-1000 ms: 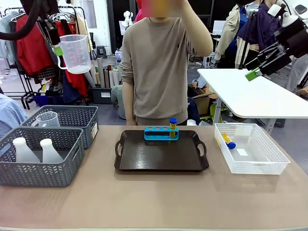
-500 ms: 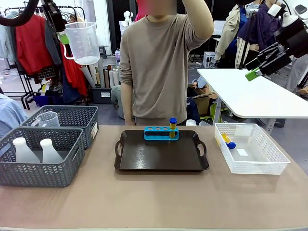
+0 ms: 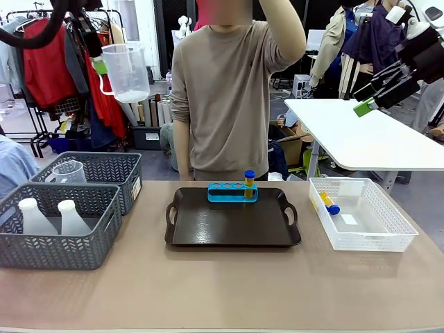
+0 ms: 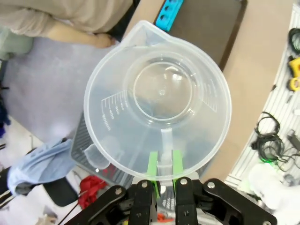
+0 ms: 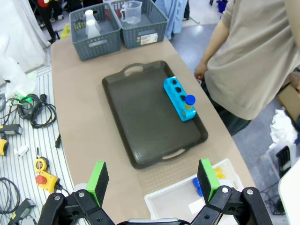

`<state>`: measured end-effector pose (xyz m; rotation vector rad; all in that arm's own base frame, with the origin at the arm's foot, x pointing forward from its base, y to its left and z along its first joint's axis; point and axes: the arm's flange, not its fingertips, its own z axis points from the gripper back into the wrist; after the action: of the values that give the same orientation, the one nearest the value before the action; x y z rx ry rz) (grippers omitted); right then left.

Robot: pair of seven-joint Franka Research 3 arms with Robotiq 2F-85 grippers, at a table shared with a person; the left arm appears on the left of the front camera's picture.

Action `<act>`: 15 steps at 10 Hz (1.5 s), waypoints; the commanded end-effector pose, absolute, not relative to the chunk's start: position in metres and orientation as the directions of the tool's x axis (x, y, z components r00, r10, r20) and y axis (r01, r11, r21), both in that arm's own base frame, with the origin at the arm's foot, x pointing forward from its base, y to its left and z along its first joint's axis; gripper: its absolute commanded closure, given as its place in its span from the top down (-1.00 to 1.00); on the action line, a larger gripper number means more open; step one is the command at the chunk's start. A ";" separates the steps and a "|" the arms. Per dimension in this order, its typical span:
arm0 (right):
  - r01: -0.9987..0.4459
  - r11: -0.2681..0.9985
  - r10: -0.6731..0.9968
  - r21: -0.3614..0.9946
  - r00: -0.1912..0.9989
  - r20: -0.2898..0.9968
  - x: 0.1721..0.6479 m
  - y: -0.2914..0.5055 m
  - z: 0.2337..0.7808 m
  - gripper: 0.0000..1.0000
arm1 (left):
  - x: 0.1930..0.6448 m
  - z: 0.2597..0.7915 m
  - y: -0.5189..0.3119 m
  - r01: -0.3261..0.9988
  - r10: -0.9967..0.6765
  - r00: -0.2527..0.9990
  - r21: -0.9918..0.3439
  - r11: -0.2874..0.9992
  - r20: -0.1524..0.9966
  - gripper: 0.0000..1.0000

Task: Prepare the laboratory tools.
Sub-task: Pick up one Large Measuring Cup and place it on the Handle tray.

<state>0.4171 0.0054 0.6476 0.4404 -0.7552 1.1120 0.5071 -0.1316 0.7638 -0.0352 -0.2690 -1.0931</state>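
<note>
High at the upper left, my left gripper (image 3: 101, 66) is shut on the handle of a clear graduated beaker (image 3: 127, 72), which hangs upright in the air. The left wrist view looks down into the beaker (image 4: 159, 98), with the green pads of the gripper (image 4: 162, 165) pinching its handle. My right gripper (image 3: 366, 99) hovers open at the upper right, its pads wide apart around nothing (image 5: 152, 180). A blue-capped yellow test tube (image 3: 249, 183) stands in a blue rack (image 3: 232, 192) on the dark tray (image 3: 232, 229). Another tube (image 3: 329, 203) lies in the white basket (image 3: 388, 232).
Two grey baskets stand at the table's left. The near basket (image 3: 55, 253) holds two whitish conical flasks (image 3: 71, 217), and the far one (image 3: 111, 170) holds a second clear beaker (image 3: 69, 171). A person (image 3: 225, 90) stands across the table behind the tray with one arm raised.
My left gripper has carried the beaker to the right, a little closer to the person. The right gripper and the things on the table have stayed put.
</note>
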 end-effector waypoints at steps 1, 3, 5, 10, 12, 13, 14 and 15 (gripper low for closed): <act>-0.919 0.391 0.625 -0.048 0.227 0.747 0.418 0.007 0.649 1.00 | 0.501 0.746 -0.149 0.916 -0.897 0.369 0.069 0.396 0.242 -1.00; -0.919 0.391 0.625 -0.048 0.227 0.747 0.418 0.007 0.649 1.00 | 0.501 0.737 -0.159 0.928 -0.902 0.354 0.031 0.372 0.248 -1.00; -0.919 0.391 0.625 -0.048 0.227 0.747 0.418 0.007 0.649 1.00 | 0.501 0.731 -0.161 0.928 -0.901 0.357 0.012 0.371 0.247 -1.00; -0.919 0.391 0.625 -0.048 0.227 0.747 0.418 0.007 0.649 1.00 | 0.492 0.750 -0.111 0.875 -0.853 0.451 0.059 0.480 0.264 -1.00; -0.919 0.391 0.625 -0.048 0.227 0.747 0.418 0.007 0.649 1.00 | 0.492 0.753 -0.107 0.862 -0.839 0.471 0.061 0.504 0.272 -1.00; -0.919 0.391 0.625 -0.048 0.227 0.747 0.418 0.007 0.649 1.00 | 0.497 0.757 -0.108 0.871 -0.851 0.457 0.065 0.487 0.257 -1.00; -0.919 0.391 0.625 -0.048 0.227 0.747 0.418 0.007 0.649 1.00 | 0.497 0.757 -0.108 0.871 -0.851 0.457 0.065 0.487 0.257 -1.00; -0.919 0.391 0.625 -0.048 0.227 0.747 0.418 0.007 0.649 1.00 | 0.497 0.757 -0.108 0.871 -0.851 0.457 0.065 0.487 0.257 -1.00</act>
<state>0.4170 0.0054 0.6475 0.4401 -0.7548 1.1119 0.4969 -0.1077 0.7557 -0.0806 -0.2675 -1.0602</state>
